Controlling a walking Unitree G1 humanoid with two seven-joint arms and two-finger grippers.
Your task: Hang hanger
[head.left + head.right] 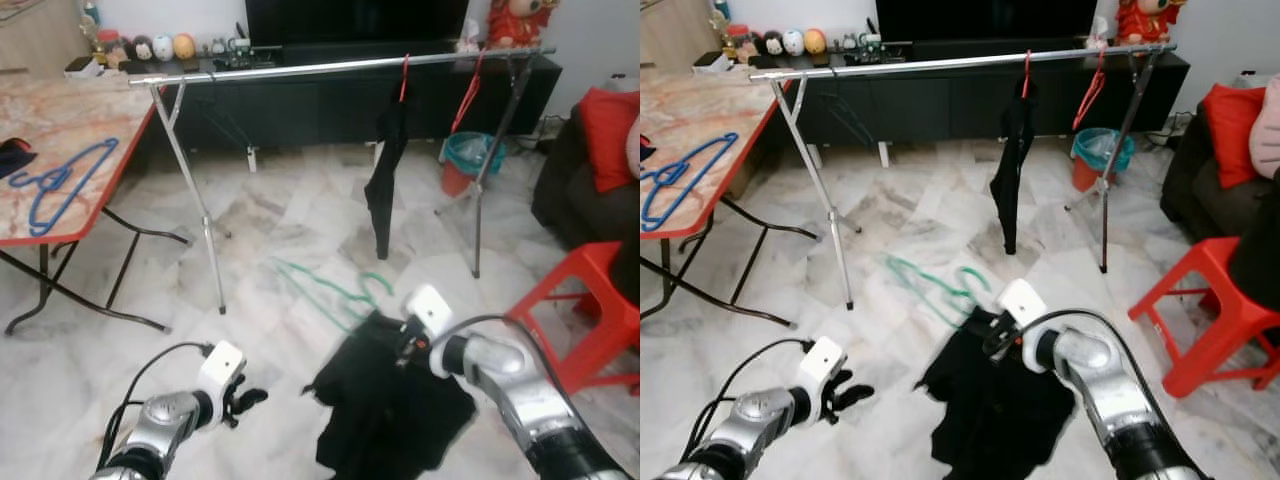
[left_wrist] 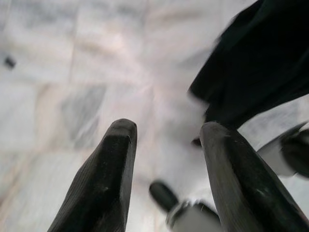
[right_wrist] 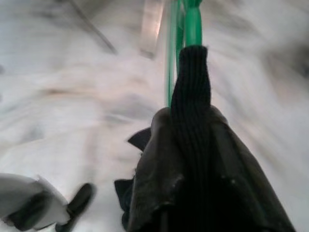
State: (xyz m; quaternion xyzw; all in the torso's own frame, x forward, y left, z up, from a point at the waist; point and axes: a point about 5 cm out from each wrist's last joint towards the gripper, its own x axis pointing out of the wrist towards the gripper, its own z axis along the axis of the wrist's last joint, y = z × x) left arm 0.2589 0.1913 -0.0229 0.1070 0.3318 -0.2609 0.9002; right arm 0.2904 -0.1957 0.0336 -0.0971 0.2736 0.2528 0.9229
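Observation:
A green hanger (image 1: 330, 285) carries a black garment (image 1: 390, 410) that droops over the marble floor. My right gripper (image 1: 400, 345) is shut on the garment's ribbed collar (image 3: 190, 96) at the green hanger's neck (image 3: 193, 24). Low on the left, my left gripper (image 1: 245, 400) is open and empty, its fingers (image 2: 113, 159) spread above the floor beside the garment. Further back, a silver clothes rail (image 1: 330, 68) spans the room. A black garment (image 1: 385, 180) hangs from it on a red hanger (image 1: 404, 80), and a bare red hanger (image 1: 468, 95) hangs to its right.
A folding marble-top table (image 1: 70, 110) stands at the left with a blue hanger (image 1: 55, 180) on it. A red plastic stool (image 1: 590, 300) stands at the right near a dark sofa. A teal bin (image 1: 465, 160) and a black TV cabinet (image 1: 330, 105) lie behind the rail.

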